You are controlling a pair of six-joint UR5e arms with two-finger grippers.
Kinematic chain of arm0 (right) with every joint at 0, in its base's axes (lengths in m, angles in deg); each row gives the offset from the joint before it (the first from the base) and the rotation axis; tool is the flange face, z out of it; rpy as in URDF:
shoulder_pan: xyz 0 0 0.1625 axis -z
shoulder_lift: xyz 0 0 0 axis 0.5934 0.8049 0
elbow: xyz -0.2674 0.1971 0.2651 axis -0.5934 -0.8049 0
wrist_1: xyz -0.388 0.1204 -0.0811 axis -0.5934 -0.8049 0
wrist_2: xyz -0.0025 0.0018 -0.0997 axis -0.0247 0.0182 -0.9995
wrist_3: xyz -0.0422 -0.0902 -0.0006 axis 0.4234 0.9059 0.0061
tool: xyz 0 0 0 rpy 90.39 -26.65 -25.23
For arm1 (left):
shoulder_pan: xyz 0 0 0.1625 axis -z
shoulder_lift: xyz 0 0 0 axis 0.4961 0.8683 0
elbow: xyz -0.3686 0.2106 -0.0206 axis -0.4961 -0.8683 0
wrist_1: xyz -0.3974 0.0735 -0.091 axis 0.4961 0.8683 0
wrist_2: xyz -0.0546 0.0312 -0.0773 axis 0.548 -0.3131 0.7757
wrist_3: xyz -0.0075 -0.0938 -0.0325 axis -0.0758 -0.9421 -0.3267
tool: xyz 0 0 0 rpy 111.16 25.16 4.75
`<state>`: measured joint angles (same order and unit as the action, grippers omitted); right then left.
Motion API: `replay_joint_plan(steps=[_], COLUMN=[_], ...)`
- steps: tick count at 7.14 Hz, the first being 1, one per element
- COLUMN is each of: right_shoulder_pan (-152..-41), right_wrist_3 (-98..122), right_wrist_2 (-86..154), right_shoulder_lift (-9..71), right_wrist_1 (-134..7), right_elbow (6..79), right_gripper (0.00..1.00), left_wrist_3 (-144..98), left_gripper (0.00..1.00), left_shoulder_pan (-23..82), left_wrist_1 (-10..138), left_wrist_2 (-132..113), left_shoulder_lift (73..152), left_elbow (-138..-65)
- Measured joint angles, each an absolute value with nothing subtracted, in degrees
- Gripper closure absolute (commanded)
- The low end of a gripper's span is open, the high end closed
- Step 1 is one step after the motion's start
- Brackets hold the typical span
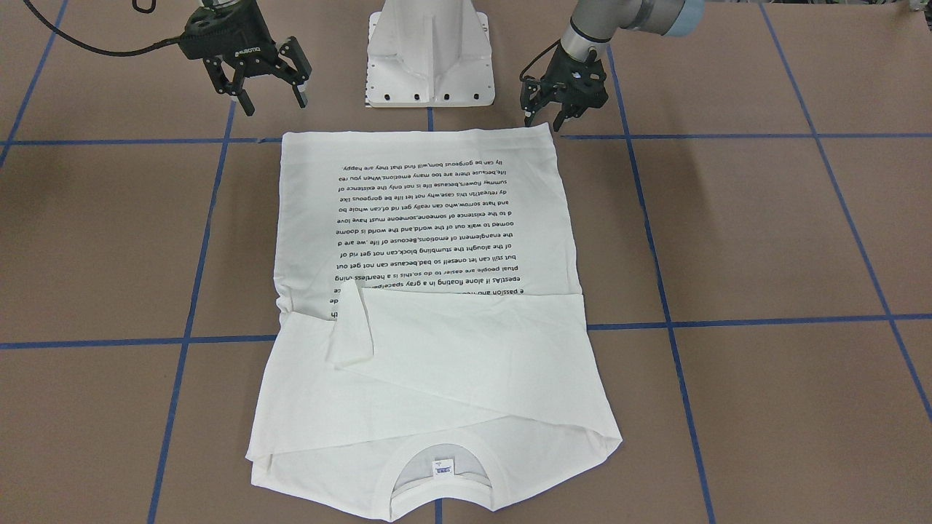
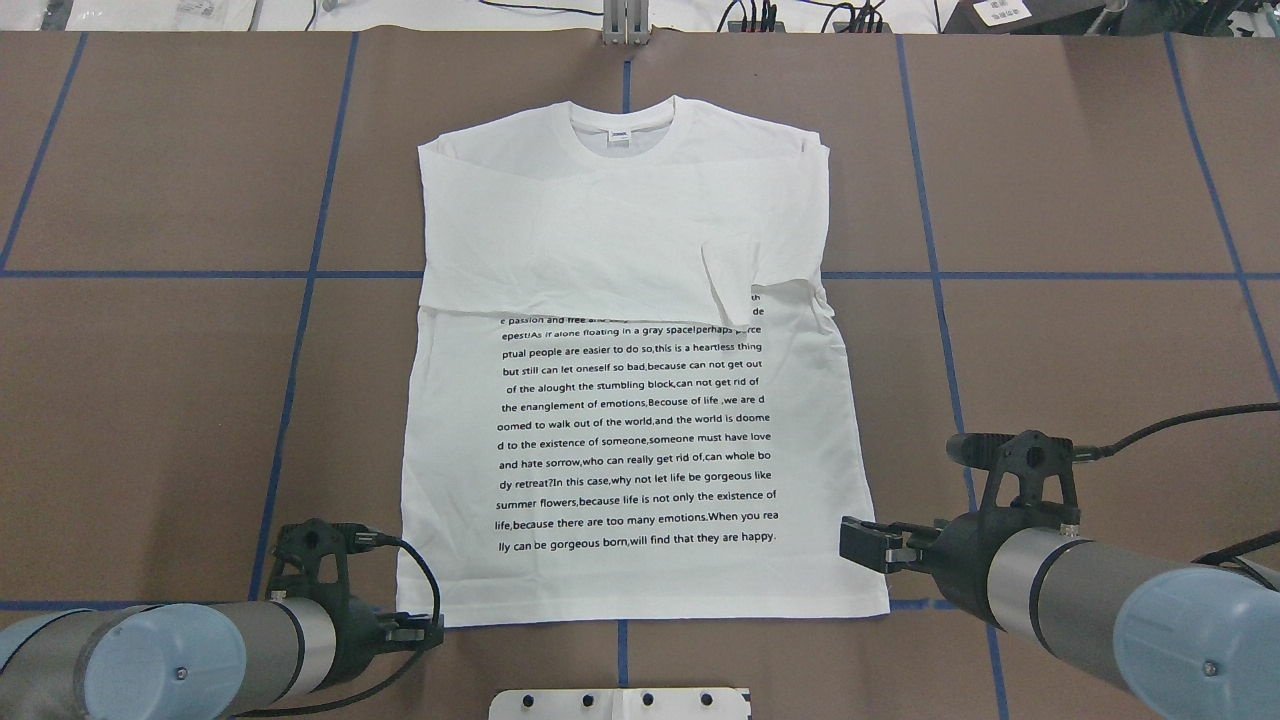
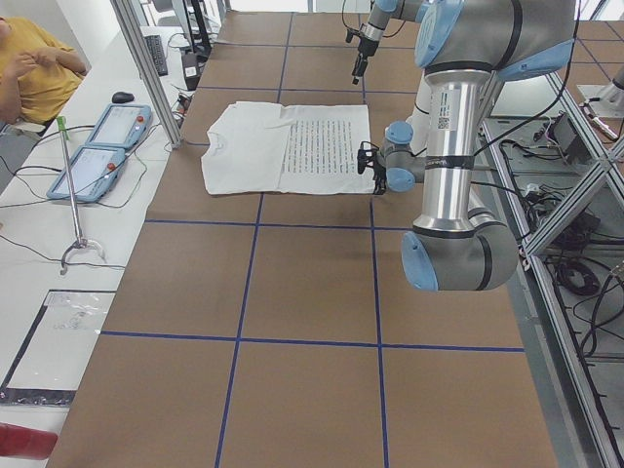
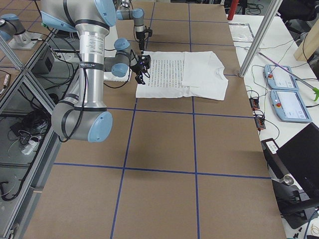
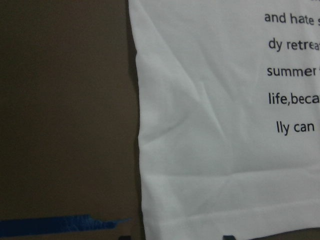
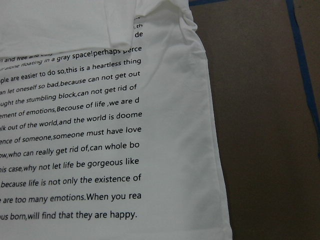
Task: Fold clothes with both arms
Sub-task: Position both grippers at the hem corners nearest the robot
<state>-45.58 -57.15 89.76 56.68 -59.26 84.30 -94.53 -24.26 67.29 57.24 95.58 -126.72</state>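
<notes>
Because the white T-shirt (image 2: 640, 400) appears to be light, limp cloth that will sag wherever unsupported, grip it through both layers at the two hem corners. It lies flat on the worktop (image 2: 150, 400). The left pincer (image 1: 542, 116) and right pincer (image 1: 275, 98) each hang just beside a hem corner, jaws apart and empty, with the collar at the end farthest from them.

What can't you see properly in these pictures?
- White long-sleeved T-shirt: top black text lines hidden under its folded sleeves, overhead view.
- Small white neck label: print too small to read, front-facing view.
- Left wrist view: text lines cut off by the picture's right edge.
</notes>
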Motion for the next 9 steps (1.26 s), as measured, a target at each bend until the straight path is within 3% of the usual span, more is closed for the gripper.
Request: replay_joint_plan(steps=[4,5,6,7,9], right_shoulder_pan=[-45.5,-45.5,-45.5,-45.5,-45.5], right_wrist_3=[-57.1,-57.1,-57.1,-57.1,-57.1], right_wrist_2=[89.8,89.8,89.7,89.7,89.7], right_shoulder_lift=[56.5,56.5,56.4,56.4,56.4], right_wrist_1=[-59.2,-59.2,-59.2,-59.3,-59.3], right_elbow=[84.3,84.3,84.3,84.3,84.4], right_gripper=[0.00,0.00,0.00,0.00,0.00], left_wrist_3=[-94.7,-94.7,-94.7,-94.8,-95.3], left_gripper=[0.47,0.61,0.87,1.00,1.00], left_shoulder_pan=[-24.3,-24.3,-24.3,-24.2,-24.1], left_wrist_1=[67.3,67.3,67.2,67.2,67.2], left_wrist_2=[57.4,57.4,57.4,57.4,57.4], left_shoulder_lift=[95.9,96.2,96.5,96.9,97.3], left_elbow=[-126.2,-125.8,-125.5,-125.3,-125.1])
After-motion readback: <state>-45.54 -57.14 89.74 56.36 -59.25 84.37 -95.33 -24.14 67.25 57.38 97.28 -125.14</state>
